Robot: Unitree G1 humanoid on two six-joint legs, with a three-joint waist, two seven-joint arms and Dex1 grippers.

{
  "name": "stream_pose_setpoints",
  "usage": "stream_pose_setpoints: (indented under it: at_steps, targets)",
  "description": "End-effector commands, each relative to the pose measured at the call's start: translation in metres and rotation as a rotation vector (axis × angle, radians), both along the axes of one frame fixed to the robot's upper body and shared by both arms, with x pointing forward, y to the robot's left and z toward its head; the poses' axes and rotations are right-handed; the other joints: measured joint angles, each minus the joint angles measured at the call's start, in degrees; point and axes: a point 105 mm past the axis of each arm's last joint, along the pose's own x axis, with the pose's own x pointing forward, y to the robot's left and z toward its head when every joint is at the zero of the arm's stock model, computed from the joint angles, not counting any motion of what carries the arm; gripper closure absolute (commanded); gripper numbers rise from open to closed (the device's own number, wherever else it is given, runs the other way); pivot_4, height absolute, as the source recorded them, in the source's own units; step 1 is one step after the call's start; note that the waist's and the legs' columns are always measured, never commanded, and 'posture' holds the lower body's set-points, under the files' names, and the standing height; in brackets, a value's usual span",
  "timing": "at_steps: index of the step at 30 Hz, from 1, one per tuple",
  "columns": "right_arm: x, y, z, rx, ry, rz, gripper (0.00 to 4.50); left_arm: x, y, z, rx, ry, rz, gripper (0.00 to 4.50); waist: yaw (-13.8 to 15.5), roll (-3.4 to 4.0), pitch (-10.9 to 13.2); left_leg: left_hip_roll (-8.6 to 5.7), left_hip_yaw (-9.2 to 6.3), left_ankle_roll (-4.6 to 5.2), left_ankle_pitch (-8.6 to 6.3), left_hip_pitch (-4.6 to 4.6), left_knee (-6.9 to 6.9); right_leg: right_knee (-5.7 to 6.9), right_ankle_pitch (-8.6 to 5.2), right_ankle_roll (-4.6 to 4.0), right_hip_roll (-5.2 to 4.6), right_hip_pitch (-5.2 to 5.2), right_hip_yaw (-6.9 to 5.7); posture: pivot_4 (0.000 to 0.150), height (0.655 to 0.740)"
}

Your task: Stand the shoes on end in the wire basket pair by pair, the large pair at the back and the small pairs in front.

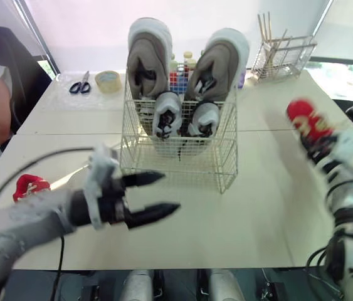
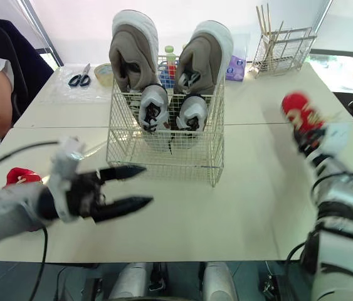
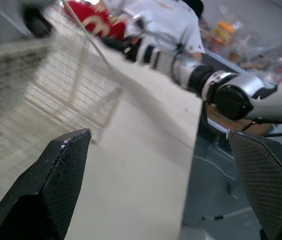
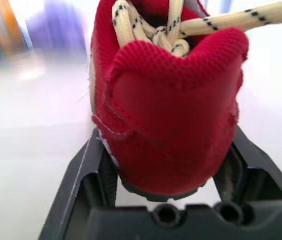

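The wire basket sits mid-table with the large grey pair on end at its 12 o'clock side and a small grey pair just in front. This leaves the 6 o'clock row free, likely for the red pair. The right jaws are clamped on one red shoe, held aloft at the basket's 3 o'clock, sole down and not yet on end. The left jaws stand apart and empty at 7 o'clock. The other red shoe lies at 8 o'clock.
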Motion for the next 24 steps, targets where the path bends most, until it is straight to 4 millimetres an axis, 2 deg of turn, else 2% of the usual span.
stream_pose_setpoints:
  at_steps: [1,3,5,6,7,11,14,19,24]
  targets:
    - [-0.040,0.047,0.148,-0.201,-0.359,0.283,2.41,0.005,0.009,0.032,-0.083,-0.029,-0.045,0.00,-0.12,0.02,0.03,0.02,0.01,-0.01,0.00,0.01,-0.15,-0.01,0.06,0.19,0.06,-0.05,0.00,0.150,0.7352]
    - [-0.061,0.088,0.181,-0.280,-0.384,0.527,2.41,0.011,0.014,0.043,-0.099,-0.034,-0.055,0.00,-0.09,-0.33,-0.09,0.19,-0.01,-0.30,0.00,0.14,-0.33,-0.13,-0.01,0.10,0.40,0.02,-0.01,0.150,0.7352]
    - [-0.085,0.130,0.191,-0.361,-0.357,0.778,2.41,0.015,0.020,0.052,-0.119,-0.027,-0.065,0.00,-0.13,-1.18,-0.44,0.49,-0.08,-0.75,-0.17,0.30,-0.45,-0.13,-0.20,-0.21,0.80,0.06,-0.06,0.150,0.7352]
    - [-0.098,0.155,0.184,-0.430,-0.306,0.918,2.41,0.016,0.023,0.056,-0.131,-0.018,-0.076,0.00,-0.21,-1.49,-0.43,0.58,-0.11,-0.91,-0.21,0.44,-0.52,-0.13,-0.28,-0.33,0.92,0.15,-0.06,0.150,0.7352]
    - [-0.107,0.171,0.177,-0.473,-0.263,1.007,2.41,0.016,0.028,0.062,-0.155,-0.007,-0.087,0.00,-0.28,-1.55,-0.42,0.59,-0.12,-1.02,-0.17,0.56,-0.69,-0.13,-0.30,-0.37,0.93,0.18,-0.06,0.150,0.7352]
    - [-0.126,0.225,0.134,-0.724,-0.123,1.168,2.41,0.026,0.057,0.093,-0.304,0.009,-0.046,0.00,0.13,-1.55,-0.35,0.56,-0.06,-1.05,-0.14,0.59,-0.79,-0.07,-0.30,-0.37,0.65,0.10,-0.03,0.150,0.7352]
    - [-0.135,0.246,0.116,-0.766,-0.101,1.264,2.41,0.025,0.067,0.106,-0.358,0.014,-0.062,0.00,0.45,-1.64,-0.27,0.50,-0.04,-1.02,-0.13,0.53,-0.79,-0.03,-0.30,-0.36,0.56,0.04,-0.04,0.150,0.7352]
    - [-0.128,0.258,0.099,-0.822,-0.073,1.321,2.41,0.012,0.043,0.098,-0.304,0.065,-0.191,0.00,0.42,-1.89,-0.29,0.43,-0.02,-0.89,-0.20,0.46,-0.70,-0.11,-0.32,-0.31,0.48,0.10,-0.07,0.150,0.7352]
    - [-0.126,0.263,0.095,-0.852,-0.079,1.349,2.41,0.015,0.029,0.086,-0.332,0.105,-0.218,0.00,0.39,-1.90,-0.29,0.40,0.00,-0.88,-0.20,0.47,-0.70,-0.08,-0.31,-0.30,0.48,0.09,-0.06,0.150,0.7352]
